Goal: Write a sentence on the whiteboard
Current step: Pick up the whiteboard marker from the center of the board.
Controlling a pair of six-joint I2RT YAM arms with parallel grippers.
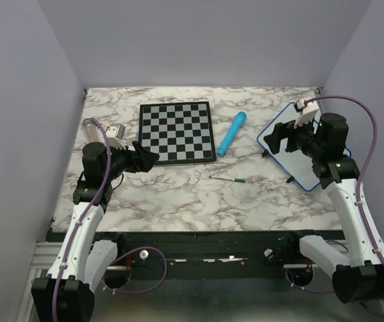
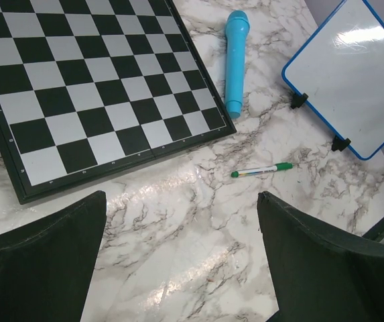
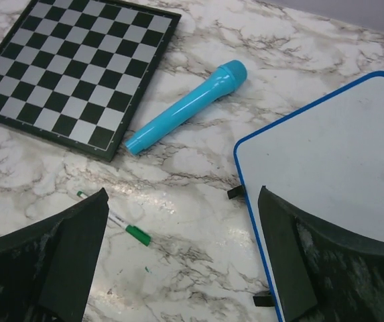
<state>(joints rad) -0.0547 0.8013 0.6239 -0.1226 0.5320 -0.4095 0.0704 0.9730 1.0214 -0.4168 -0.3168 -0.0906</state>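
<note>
Whiteboard (image 3: 332, 154) lies partly beneath right tool (image 1: 282, 139), with marker (image 1: 228, 179), microphone (image 1: 232, 134), chessboard (image 1: 177, 131) alongside.

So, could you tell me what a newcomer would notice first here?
The black-and-white chessboard, far centre-left, stands out most, with a bright blue microphone lying just right of it. A blank blue-rimmed whiteboard lies at the right edge, and a green pen sits alone in front of them.
</note>
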